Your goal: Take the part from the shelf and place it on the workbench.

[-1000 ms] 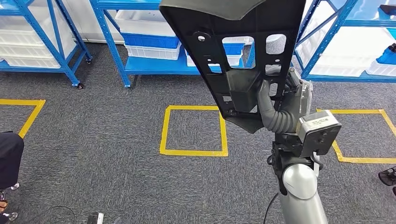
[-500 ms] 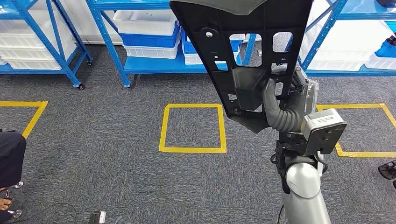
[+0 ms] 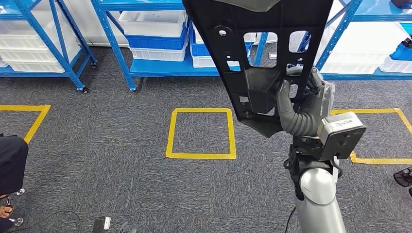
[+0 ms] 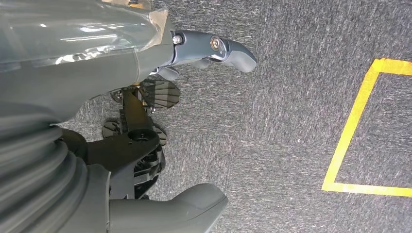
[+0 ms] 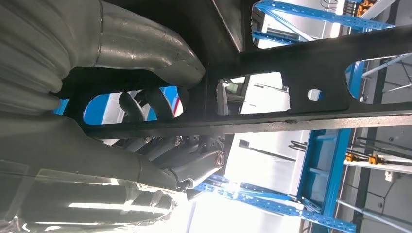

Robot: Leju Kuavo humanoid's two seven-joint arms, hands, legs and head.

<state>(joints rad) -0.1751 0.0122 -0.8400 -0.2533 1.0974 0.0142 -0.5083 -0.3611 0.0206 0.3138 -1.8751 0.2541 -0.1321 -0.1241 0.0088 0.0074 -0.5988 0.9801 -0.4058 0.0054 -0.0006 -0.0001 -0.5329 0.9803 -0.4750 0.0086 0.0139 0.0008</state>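
Person's dark trouser leg [image 3: 10, 162]: at the left edge of the carpet. Blue shelving [image 3: 114, 43]: along the far edge of the carpet, carrying white and blue bins [image 3: 153, 29]. Yellow tape square [image 3: 201, 133]: on the grey carpet [image 3: 97, 145], mid-floor, with part of another square at the left edge and another to the right. Left hand [image 4: 204, 53]: hanging over the carpet, holding nothing, fingers apart. Part [image 3: 265, 53]: 1 large black plastic panel with cut-out windows and round holes, off the shelf, carried high and near upright in front of the head camera, clear of the floor. Right hand [image 3: 299, 102]: gripping the part near its lower end, thumb [image 5: 145, 43] pressed on 1 face, fingers [image 5: 160, 104] hooked through an opening from the other side. Step in hand, by judgement: carrying the part to the workbench. Handling advice: hold the clamp firm, since the long panel stands well above the grip and could lever or swing; keep it upright and away from the shelving uprights while turning; walk evenly; lower it flat only once the workbench surface lies beneath it.
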